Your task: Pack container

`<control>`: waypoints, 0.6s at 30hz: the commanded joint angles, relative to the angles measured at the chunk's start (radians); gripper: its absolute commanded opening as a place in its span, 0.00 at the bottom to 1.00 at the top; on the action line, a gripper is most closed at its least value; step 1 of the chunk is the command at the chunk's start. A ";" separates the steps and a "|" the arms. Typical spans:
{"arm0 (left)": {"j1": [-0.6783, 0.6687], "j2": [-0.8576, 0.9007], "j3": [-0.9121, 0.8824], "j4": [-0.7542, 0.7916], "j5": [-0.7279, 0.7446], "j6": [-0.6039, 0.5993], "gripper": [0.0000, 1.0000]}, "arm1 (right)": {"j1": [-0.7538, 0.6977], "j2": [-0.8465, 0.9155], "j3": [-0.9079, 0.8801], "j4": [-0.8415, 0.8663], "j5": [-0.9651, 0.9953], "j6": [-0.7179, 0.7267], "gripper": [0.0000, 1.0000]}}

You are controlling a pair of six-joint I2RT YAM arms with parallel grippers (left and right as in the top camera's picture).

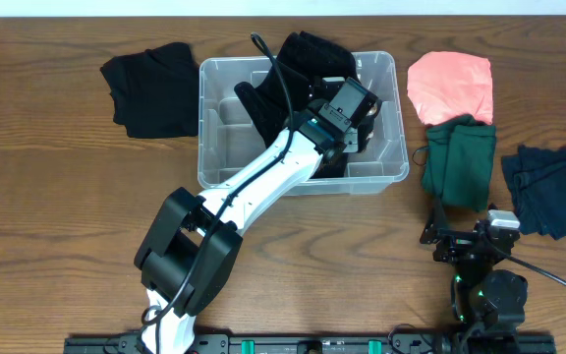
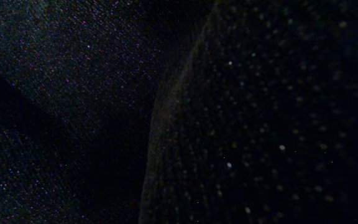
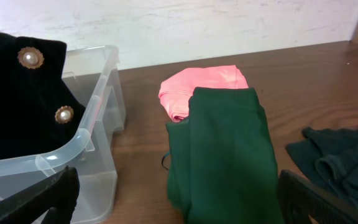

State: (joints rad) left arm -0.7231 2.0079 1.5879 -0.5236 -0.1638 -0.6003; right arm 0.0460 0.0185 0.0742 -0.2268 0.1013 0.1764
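The right claw gapes wide, a folded green garment just ahead on the desk and a pink garment beyond. To its left, the container holds a black garment. The left claw is sunk in it, and I cannot tell its grip.

The left arm has white links, black joints and a black cable. The right arm, lower right, is black with green lights. The right gripper has black fingers.
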 commanded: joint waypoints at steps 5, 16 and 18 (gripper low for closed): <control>0.000 0.004 0.028 -0.051 0.014 0.110 0.17 | -0.011 -0.005 -0.003 -0.001 -0.004 0.010 0.99; 0.000 -0.132 0.029 -0.051 0.014 0.391 0.61 | -0.011 -0.005 -0.003 -0.001 -0.004 0.010 0.99; 0.000 -0.182 0.029 -0.055 0.013 0.407 0.62 | -0.011 -0.005 -0.003 -0.001 -0.004 0.010 0.99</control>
State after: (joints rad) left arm -0.7235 1.9430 1.5986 -0.5762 -0.1547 -0.2848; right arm 0.0460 0.0185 0.0742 -0.2272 0.1009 0.1764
